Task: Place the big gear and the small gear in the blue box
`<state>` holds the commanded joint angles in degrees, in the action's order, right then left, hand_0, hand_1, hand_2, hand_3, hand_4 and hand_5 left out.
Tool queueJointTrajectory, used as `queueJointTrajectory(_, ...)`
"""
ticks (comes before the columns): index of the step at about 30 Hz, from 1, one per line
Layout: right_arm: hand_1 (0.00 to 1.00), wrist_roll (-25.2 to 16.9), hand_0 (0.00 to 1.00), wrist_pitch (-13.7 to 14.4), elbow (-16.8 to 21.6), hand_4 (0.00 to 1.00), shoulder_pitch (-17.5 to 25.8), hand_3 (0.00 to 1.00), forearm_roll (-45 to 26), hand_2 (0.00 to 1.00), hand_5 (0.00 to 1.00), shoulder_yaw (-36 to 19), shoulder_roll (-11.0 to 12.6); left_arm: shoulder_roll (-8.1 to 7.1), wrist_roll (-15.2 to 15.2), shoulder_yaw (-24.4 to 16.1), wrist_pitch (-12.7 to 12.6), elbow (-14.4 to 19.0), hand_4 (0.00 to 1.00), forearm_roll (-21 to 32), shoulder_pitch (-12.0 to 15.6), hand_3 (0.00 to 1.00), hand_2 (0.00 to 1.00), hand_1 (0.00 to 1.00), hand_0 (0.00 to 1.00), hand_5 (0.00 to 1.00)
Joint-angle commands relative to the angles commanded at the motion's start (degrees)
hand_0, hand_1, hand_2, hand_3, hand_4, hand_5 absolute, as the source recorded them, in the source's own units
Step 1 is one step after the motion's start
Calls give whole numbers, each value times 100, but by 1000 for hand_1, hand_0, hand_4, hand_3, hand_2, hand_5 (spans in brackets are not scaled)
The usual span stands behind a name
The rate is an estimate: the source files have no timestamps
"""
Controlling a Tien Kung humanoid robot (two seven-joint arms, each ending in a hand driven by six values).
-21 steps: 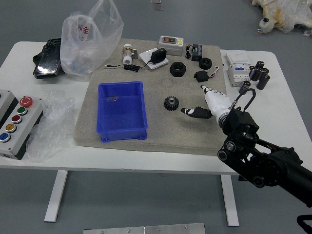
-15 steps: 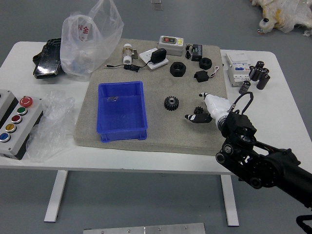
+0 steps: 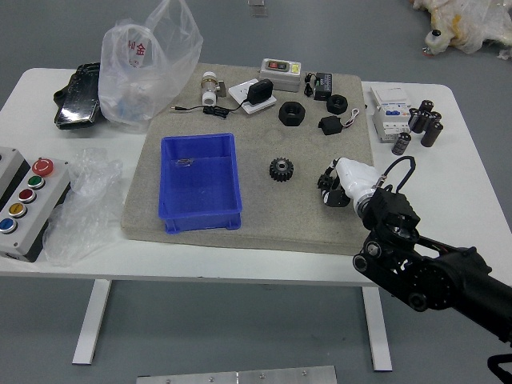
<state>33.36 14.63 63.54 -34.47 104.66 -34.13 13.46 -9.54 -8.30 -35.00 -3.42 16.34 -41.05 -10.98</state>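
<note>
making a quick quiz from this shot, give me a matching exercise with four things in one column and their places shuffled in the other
Things
1. blue box
2. big gear
3. small gear
4. red button

Places
a. at the curled fingers of the right robot hand
b. on the button panel, at the picture's left
c. on the left side of the mat, with a small metallic thing inside
d. on the mat, between the box and the robot hand

Right pairs
1-c, 2-d, 3-a, 4-b
</note>
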Motion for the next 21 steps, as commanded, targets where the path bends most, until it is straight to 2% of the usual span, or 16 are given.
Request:
queueJointTrajectory(6, 434, -158, 645, 186, 25, 403, -12, 443, -106, 285, 71, 42, -19, 5, 9, 27, -2, 3, 668, 27, -2, 678, 524, 504, 655, 305)
queueJointTrajectory(11, 421, -425, 642, 395, 202, 403, -129, 442, -167, 270, 57, 28, -7, 1, -10, -2, 1, 6, 668, -7, 4, 678, 524, 504, 654, 305)
queueJointTrajectory(16, 421, -1017, 642, 518, 552, 403, -424, 442, -464, 270, 57, 301, -72, -9, -26, -31, 8, 9, 668, -46, 3, 678, 524, 504, 654, 305)
queueJointTrajectory(17, 309, -1106, 526, 530, 587, 388, -464, 561, -512, 199, 2, 354, -88, -9, -28, -34, 9, 9, 668, -50, 2, 678, 524, 504, 654, 305)
queueJointTrajectory(21, 309, -1596, 526, 618, 763, 388, -762, 561, -803, 199, 2, 805, -220, -4, -41, -56, 18, 13, 668, -89, -9, 678, 524, 504, 654, 305)
